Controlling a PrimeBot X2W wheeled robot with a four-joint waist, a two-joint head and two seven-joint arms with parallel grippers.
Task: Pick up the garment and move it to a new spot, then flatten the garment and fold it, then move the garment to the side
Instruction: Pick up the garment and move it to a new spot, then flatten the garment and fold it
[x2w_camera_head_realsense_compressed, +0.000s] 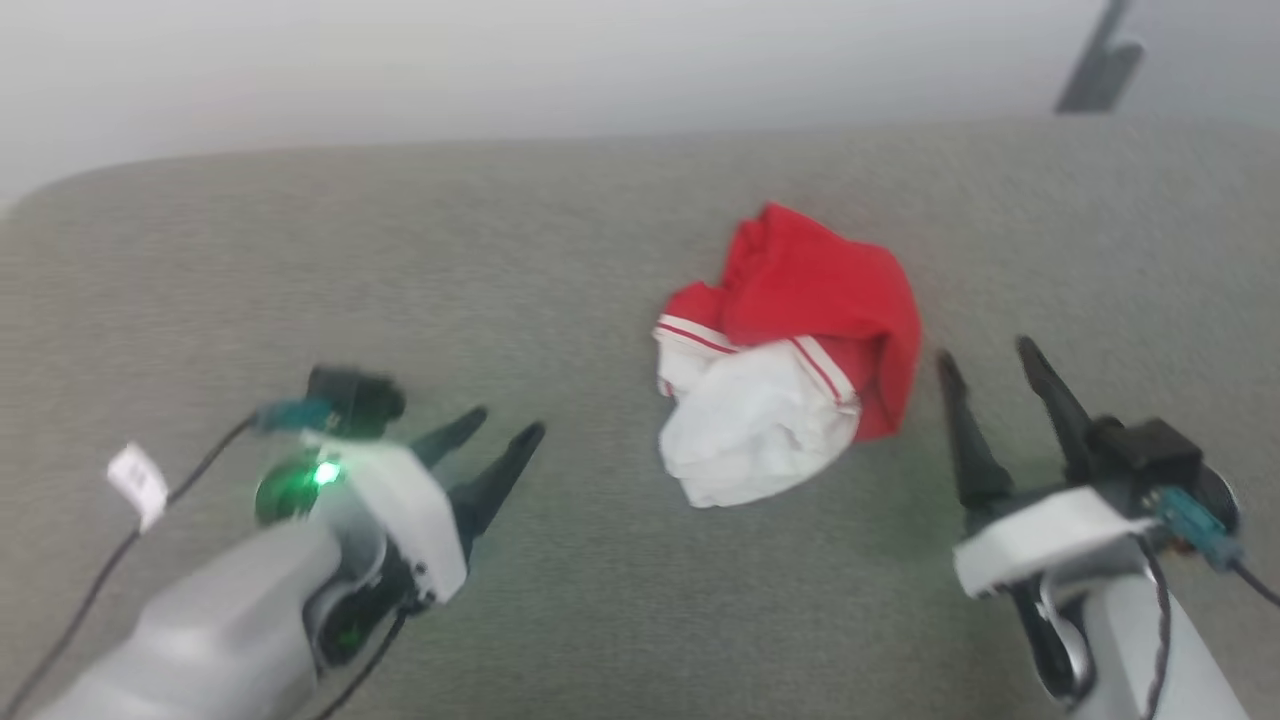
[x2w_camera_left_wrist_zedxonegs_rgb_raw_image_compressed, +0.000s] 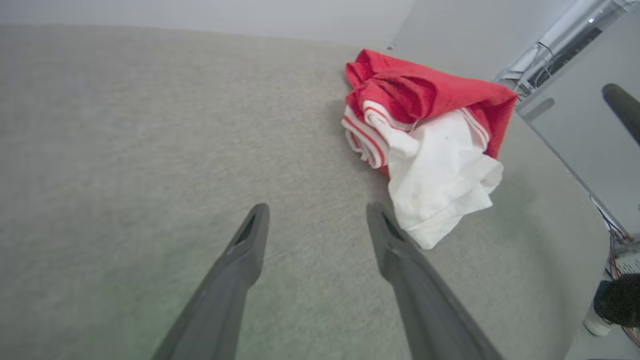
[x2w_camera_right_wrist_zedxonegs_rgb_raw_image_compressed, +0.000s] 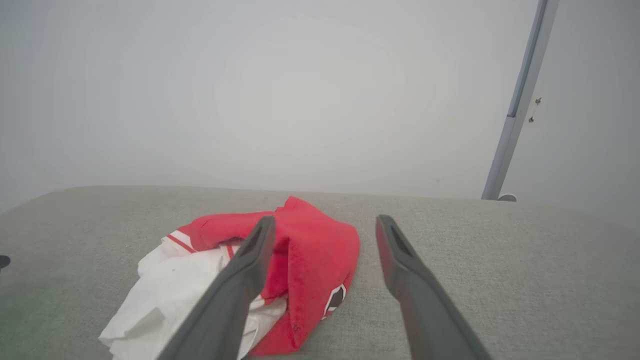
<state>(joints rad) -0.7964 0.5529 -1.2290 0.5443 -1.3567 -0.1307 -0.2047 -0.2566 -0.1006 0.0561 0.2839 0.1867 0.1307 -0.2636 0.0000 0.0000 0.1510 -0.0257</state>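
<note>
I see the garment (x2w_camera_head_realsense_compressed: 800, 340) crumpled in a heap on the grey bench (x2w_camera_head_realsense_compressed: 350, 260), red outside, with white lining spilling toward me. My left gripper (x2w_camera_head_realsense_compressed: 509, 421) is off to its left, apart from it, jaws released and empty. My right gripper (x2w_camera_head_realsense_compressed: 985, 352) is just beside its right edge, jaws likewise released.

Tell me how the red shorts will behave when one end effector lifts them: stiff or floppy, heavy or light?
The shorts would probably hang limp and unfold when lifted, since they lie crumpled in soft folds. They seem light: the white lining bunches loosely. A push would likely bunch them more, not slide them, because the grey surface looks textured.
</note>
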